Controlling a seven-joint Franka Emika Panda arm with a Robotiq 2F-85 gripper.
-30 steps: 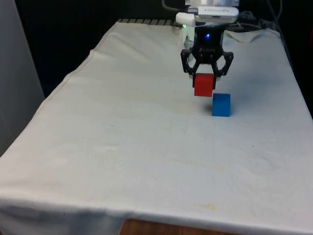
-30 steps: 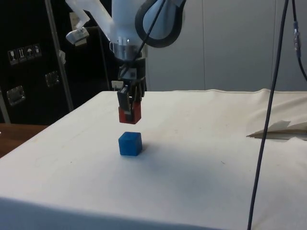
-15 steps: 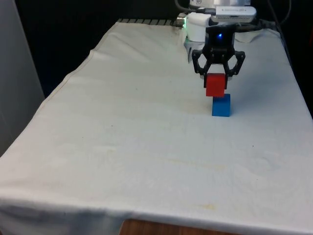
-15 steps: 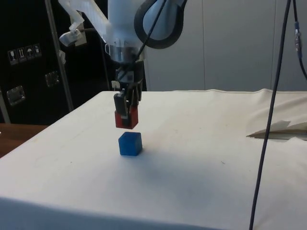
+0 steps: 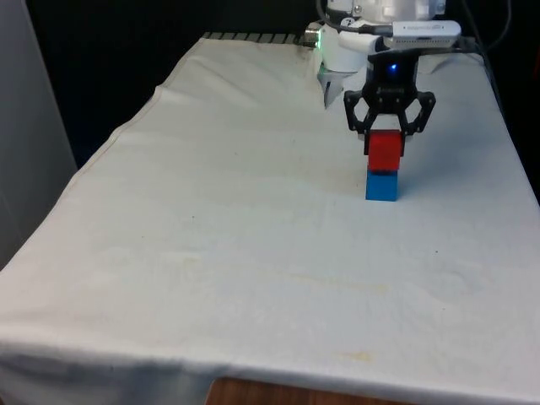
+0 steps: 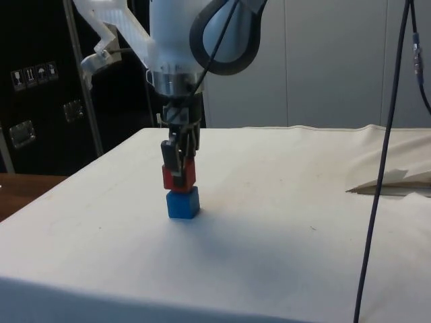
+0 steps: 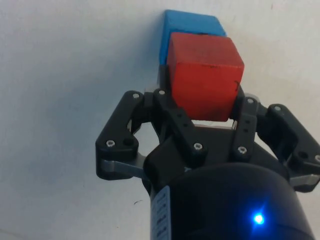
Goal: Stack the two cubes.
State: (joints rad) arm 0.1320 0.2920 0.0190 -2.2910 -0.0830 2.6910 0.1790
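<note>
The red cube (image 5: 386, 151) sits between the fingers of my gripper (image 5: 386, 153), which is shut on it. Directly under it stands the blue cube (image 5: 381, 186) on the white cloth, right of centre and towards the far end in the front view. In the side view the red cube (image 6: 179, 175) rests on or just above the blue cube's (image 6: 183, 203) top face, roughly lined up; whether they touch I cannot tell. The wrist view has the red cube (image 7: 204, 74) held by the gripper (image 7: 202, 102), with the blue cube (image 7: 187, 27) peeking out beyond it.
A black cable (image 6: 380, 168) hangs down at the side view's right. A fold of the white cloth (image 6: 390, 182) lies near it. The table's edges run well clear of the cubes on the front view's right (image 5: 515, 152).
My gripper carried the red cube towards the front view's right and downward, from beside and above the blue cube to directly over it, closing the gap between them.
</note>
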